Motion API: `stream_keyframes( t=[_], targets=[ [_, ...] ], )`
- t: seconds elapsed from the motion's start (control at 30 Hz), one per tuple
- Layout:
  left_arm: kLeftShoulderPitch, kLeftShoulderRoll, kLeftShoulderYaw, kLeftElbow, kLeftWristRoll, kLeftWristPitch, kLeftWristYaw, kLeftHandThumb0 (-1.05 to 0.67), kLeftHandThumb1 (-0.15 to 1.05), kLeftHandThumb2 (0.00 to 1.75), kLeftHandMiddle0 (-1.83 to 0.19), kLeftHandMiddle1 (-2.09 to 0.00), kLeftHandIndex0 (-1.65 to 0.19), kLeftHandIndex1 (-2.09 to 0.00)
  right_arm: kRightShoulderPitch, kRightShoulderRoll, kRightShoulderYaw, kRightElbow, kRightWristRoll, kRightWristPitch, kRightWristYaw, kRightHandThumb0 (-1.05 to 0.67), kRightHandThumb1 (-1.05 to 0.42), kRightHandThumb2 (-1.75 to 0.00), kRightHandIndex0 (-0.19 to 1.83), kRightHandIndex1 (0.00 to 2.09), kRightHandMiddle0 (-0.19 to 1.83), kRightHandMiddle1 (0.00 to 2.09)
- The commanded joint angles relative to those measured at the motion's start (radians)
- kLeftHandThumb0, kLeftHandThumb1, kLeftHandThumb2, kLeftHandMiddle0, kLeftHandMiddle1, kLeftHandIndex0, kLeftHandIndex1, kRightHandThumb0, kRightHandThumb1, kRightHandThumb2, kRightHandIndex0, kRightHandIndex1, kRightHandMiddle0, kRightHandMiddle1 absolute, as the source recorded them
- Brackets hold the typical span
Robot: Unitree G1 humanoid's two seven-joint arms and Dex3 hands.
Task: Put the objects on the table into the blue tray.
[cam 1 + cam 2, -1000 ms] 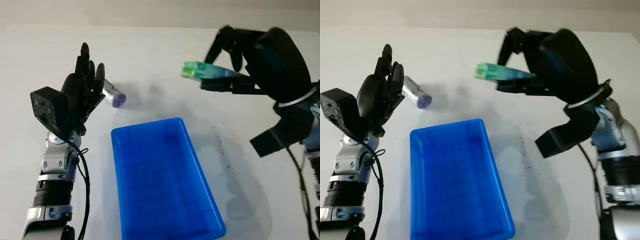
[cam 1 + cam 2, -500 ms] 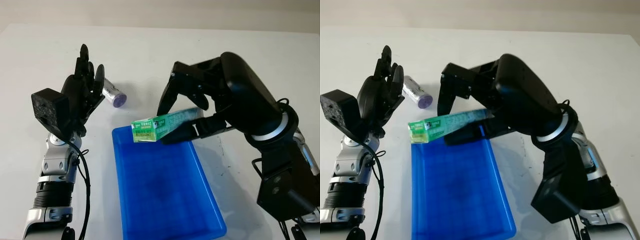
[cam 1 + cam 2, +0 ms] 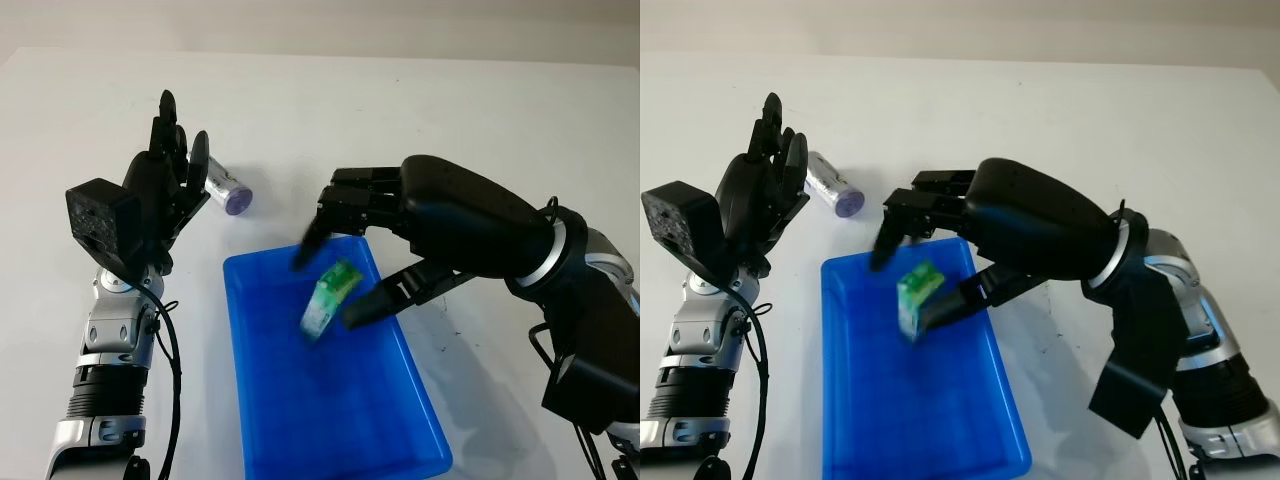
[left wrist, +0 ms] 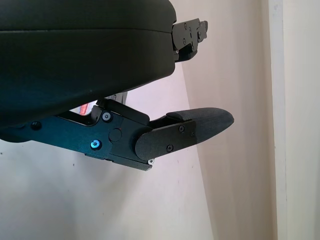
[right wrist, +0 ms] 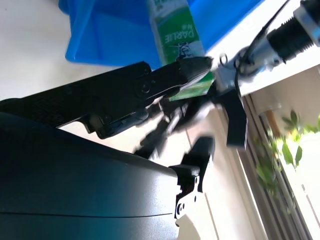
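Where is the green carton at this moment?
In the head views, the green carton is over the far end of the blue tray, tilted, just under the open right hand; contact is unclear.

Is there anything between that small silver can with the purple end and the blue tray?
No. Bare white table separates the small silver can from the blue plastic tray, seen in both eye views.

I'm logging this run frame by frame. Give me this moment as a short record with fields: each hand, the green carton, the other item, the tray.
right hand: open, over the far end of the blue tray
green carton: blurred, tilted, inside the tray's outline just below the right hand; whether it touches the tray floor cannot be told
blue tray: on the white table, near the robot
left hand: open, raised upright at the table's left, holding nothing
cylindrical container: lying on its side on the table beside the left hand, outside the tray
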Motion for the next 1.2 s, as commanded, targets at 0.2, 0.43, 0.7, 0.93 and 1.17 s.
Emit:
stream_keyframes(
  t=[0.2,0.43,0.7,0.93,1.17],
  targets=[
    [0.004,-0.005,-0.007,-0.009,0.007,-0.004,0.006,-0.58,1.05,0.64,0.19,0.0,0.19,0.0,0.004,0.083,-0.098,0.061,0.02,0.01,-0.093,-0.43,-1.05,-0.2,-0.15,0.06,-0.13,0.12],
    [0.005,-0.007,-0.004,-0.01,0.004,-0.003,0.003,-0.58,1.05,0.64,0.19,0.0,0.19,0.0,-0.019,0.182,-0.19,0.236,0.034,0.297,-0.256,-0.65,-1.05,-0.41,-0.19,0.03,-0.19,0.09],
    [0.002,0.0,0.005,-0.004,0.0,-0.006,-0.004,-0.59,1.05,0.63,0.19,-0.01,0.19,0.0,-0.05,0.241,-0.285,0.35,0.177,0.582,-0.285,-0.66,-1.05,-0.63,-0.19,0.0,-0.19,0.0],
    [-0.002,0.01,0.005,-0.001,0.005,-0.011,-0.012,-0.58,1.05,0.64,0.19,-0.01,0.19,-0.01,-0.047,0.273,-0.334,0.423,0.221,0.681,-0.322,-0.68,-1.05,-0.69,-0.19,0.0,-0.19,0.0],
    [-0.005,0.015,0.008,0.002,-0.002,-0.01,-0.015,-0.59,1.05,0.63,0.19,-0.02,0.19,-0.02,-0.034,0.303,-0.342,0.45,0.236,0.717,-0.337,-0.7,-1.05,-0.73,-0.19,0.0,-0.19,0.0]
  ],
)
